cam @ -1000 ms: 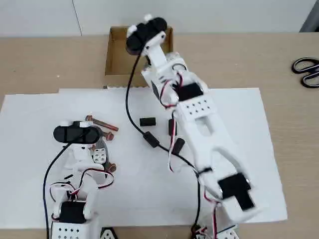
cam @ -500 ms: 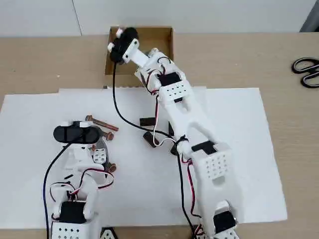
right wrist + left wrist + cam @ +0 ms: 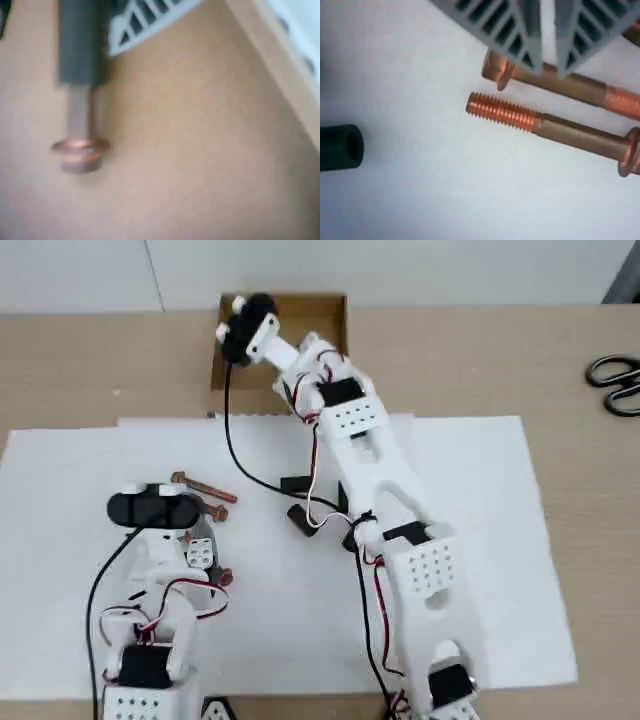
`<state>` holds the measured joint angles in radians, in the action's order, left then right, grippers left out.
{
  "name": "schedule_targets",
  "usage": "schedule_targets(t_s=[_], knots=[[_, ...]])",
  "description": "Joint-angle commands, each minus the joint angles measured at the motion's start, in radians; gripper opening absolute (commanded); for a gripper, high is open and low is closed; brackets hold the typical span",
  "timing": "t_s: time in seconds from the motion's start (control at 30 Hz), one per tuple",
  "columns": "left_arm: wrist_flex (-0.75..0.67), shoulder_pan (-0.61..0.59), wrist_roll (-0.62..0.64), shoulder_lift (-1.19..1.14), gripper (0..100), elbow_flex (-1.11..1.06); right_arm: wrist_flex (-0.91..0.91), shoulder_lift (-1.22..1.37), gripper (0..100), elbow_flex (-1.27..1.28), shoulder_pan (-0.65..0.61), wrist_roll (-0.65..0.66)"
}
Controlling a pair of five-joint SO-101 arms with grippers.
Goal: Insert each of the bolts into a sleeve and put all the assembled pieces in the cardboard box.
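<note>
My right gripper (image 3: 240, 325) hangs over the middle-right part of the cardboard box (image 3: 328, 315). It is shut on a black sleeve (image 3: 82, 45) with a copper bolt (image 3: 80, 150) through it, head end out, just above the box floor (image 3: 200, 150). My left gripper (image 3: 547, 62) hovers low over two loose copper bolts (image 3: 555, 127) on the white paper, fingers (image 3: 510, 30) almost together and holding nothing. A loose black sleeve (image 3: 340, 147) lies beside them. From above, bolts (image 3: 205, 488) lie by the left arm and a sleeve (image 3: 296, 484) sits mid-paper.
White paper (image 3: 60, 500) covers most of the wooden table. Scissors (image 3: 615, 385) lie at the far right edge. A black cable (image 3: 240, 430) loops from the right arm across the paper. Another bolt (image 3: 222, 578) lies near the left arm's base.
The right arm stretched out and swung its gripper left and down into the box's middle-right part. In the last half second it barely moved. The left arm stayed still.
</note>
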<state>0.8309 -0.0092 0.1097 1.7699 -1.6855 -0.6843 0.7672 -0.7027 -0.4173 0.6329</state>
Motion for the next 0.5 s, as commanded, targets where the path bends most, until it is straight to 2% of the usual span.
schedule_targets(t_s=[0.0,0.1,0.2,0.47], knots=[[0.005,-0.008,-0.002,0.012,1,0.002,-0.148,-0.159,12.5,-0.064,0.015,-0.078],[0.005,-0.008,-0.002,0.012,1,0.002,-0.340,-0.243,9.4,-0.071,0.012,-0.100],[0.005,-0.008,-0.002,0.012,1,0.002,-0.513,-0.338,0.4,-0.071,0.012,-0.135],[0.005,-0.008,-0.002,0.012,1,0.002,-0.897,-0.479,1.4,-0.071,0.013,-0.502]])
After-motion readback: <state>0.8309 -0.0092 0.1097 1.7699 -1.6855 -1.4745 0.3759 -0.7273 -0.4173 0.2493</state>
